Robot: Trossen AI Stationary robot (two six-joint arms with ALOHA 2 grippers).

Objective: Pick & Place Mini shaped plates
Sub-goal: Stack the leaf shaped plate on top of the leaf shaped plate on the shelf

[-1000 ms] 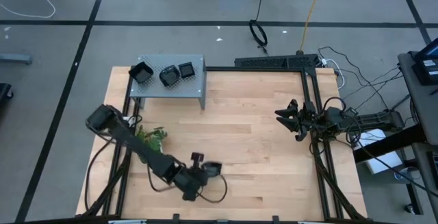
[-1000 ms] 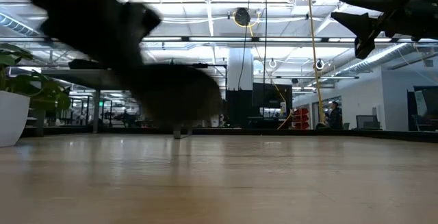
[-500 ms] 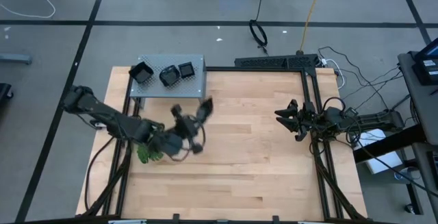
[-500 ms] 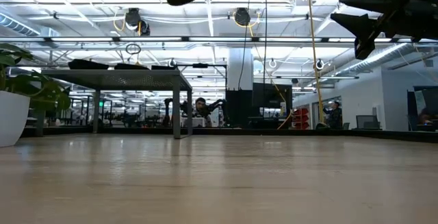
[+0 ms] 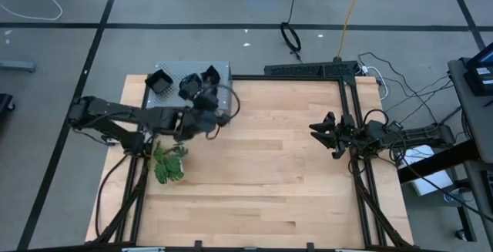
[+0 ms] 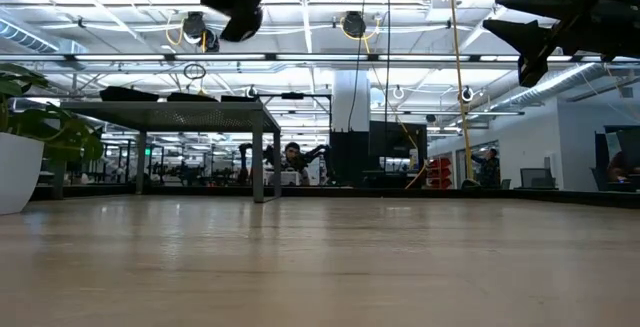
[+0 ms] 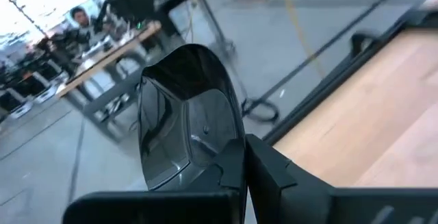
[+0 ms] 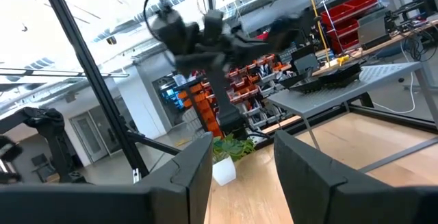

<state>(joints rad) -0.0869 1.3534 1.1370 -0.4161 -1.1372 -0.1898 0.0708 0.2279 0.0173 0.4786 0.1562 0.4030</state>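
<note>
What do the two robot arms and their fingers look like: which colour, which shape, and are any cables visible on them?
Both arms are dark, nearly black, built of slim jointed segments. The left arm has black cables hanging near its base. The right arm has a tangle of thin cables around it. The right gripper has flat, broad, matte black fingers with angular edges.

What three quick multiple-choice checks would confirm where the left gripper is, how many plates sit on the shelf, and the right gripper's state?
1. The left gripper is:
A. by the grey shelf's right end
B. over the plant
C. at the right arm

2. Black plates seen on the shelf:
A. none
B. three
C. ten

3. The right gripper is:
A. shut on a plate
B. open, holding nothing
C. out of view

Answers:
1. A, the high view shows it there, carrying a plate.
2. B, three dark dishes show.
3. B, its fingers stand apart at the table's right edge.
</note>
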